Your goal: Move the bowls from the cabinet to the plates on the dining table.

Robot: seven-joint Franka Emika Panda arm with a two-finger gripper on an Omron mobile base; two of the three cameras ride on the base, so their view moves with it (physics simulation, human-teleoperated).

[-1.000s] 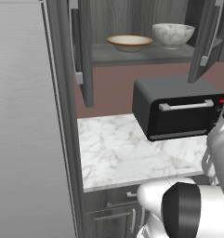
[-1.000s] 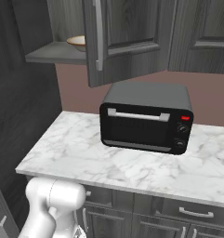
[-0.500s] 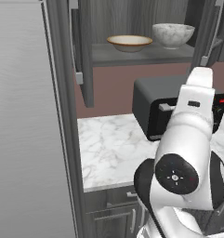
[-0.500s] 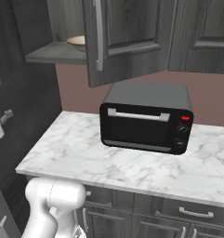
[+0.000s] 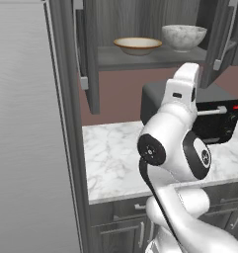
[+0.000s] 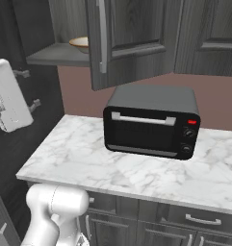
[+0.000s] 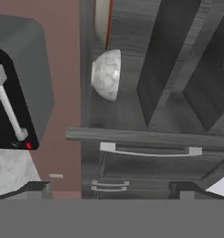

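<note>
While both bowls sit on the shelf of the dark grey wood-grain wall cabinet (image 5: 155,58) with its doors swung open, the task stands at its first step: reaching for a bowl, none yet moved. The wide shallow cream bowl with the tan-brown rim (image 5: 138,45) rests toward the left of the shelf, and the deeper grey-white marbled bowl (image 5: 184,37) stands just beside it on the right, apart from it. The white arm (image 5: 176,143) is raised in front of the black toaster oven (image 6: 151,121) that sits on the white grey-veined marble tabletop (image 6: 88,163). In the hand view, rolled on its side, the marbled bowl lies ahead and well apart from the pincer (image 7: 111,189), whose dark tips stand wide open and hold nothing. Judgement: the next move calls for lifting the hand to shelf height, passing between the open doors clear of the long silver bar handle (image 6: 102,36), and setting the open tips over one bowl's rim before closing. The plates and dining table lie elsewhere, so a drive must follow the grasp.
</note>
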